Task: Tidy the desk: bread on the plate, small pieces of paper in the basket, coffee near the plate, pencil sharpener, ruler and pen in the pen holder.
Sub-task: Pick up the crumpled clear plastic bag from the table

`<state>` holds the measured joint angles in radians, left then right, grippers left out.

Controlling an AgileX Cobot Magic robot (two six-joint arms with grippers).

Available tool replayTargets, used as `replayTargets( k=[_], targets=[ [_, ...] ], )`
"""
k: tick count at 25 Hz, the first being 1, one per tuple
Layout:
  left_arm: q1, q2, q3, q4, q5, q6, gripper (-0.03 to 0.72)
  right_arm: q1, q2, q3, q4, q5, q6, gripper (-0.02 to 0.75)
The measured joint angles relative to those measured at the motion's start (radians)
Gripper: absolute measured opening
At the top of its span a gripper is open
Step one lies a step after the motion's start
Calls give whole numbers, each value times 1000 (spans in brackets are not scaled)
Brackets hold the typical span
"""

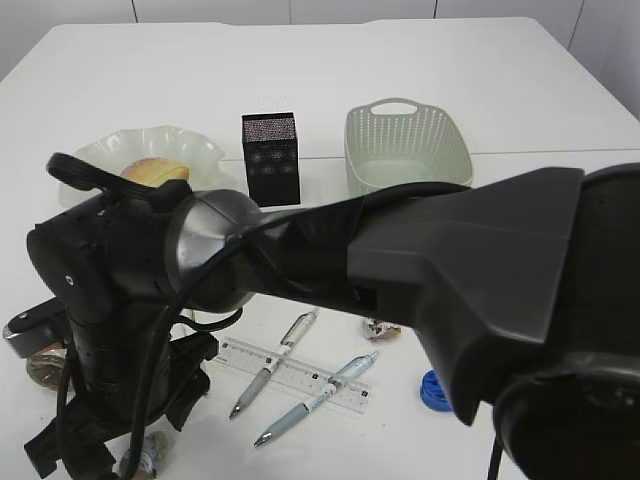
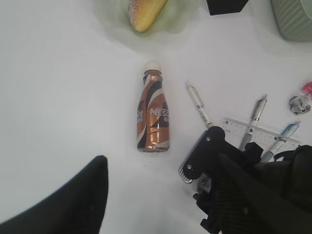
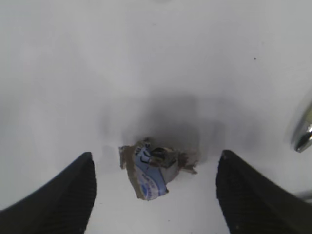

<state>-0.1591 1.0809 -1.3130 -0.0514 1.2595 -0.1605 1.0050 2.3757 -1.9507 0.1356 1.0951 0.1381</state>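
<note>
My right gripper (image 3: 156,155) (image 1: 110,445) reaches across to the desk's near left and hangs open over a crumpled small piece of paper (image 3: 151,173) (image 1: 140,462), its fingers either side and apart from it. The coffee (image 2: 153,117) lies on its side, cap toward the plate (image 2: 109,22). My left gripper (image 2: 159,158) is open high above the desk and holds nothing. The bread (image 1: 155,172) rests on the plate (image 1: 195,145). The pen holder (image 1: 270,158) and basket (image 1: 405,145) stand at the back. The ruler (image 1: 305,373), two pens (image 1: 290,340) (image 1: 300,415) and the blue pencil sharpener (image 1: 432,392) lie in front.
The right arm's black body spans the exterior view and hides much of the desk's left. Another paper scrap (image 1: 380,328) lies right of the pens. A third pen (image 2: 199,105) lies right of the coffee. A pen tip (image 3: 303,134) is at the right wrist view's right edge.
</note>
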Motion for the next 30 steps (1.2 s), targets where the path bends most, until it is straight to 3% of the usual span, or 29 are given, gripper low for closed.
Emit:
replayTargets(
  k=[30],
  targets=[
    [0, 0, 0, 18, 0, 0, 487, 0, 20, -2, -2, -2, -2, 563]
  ],
)
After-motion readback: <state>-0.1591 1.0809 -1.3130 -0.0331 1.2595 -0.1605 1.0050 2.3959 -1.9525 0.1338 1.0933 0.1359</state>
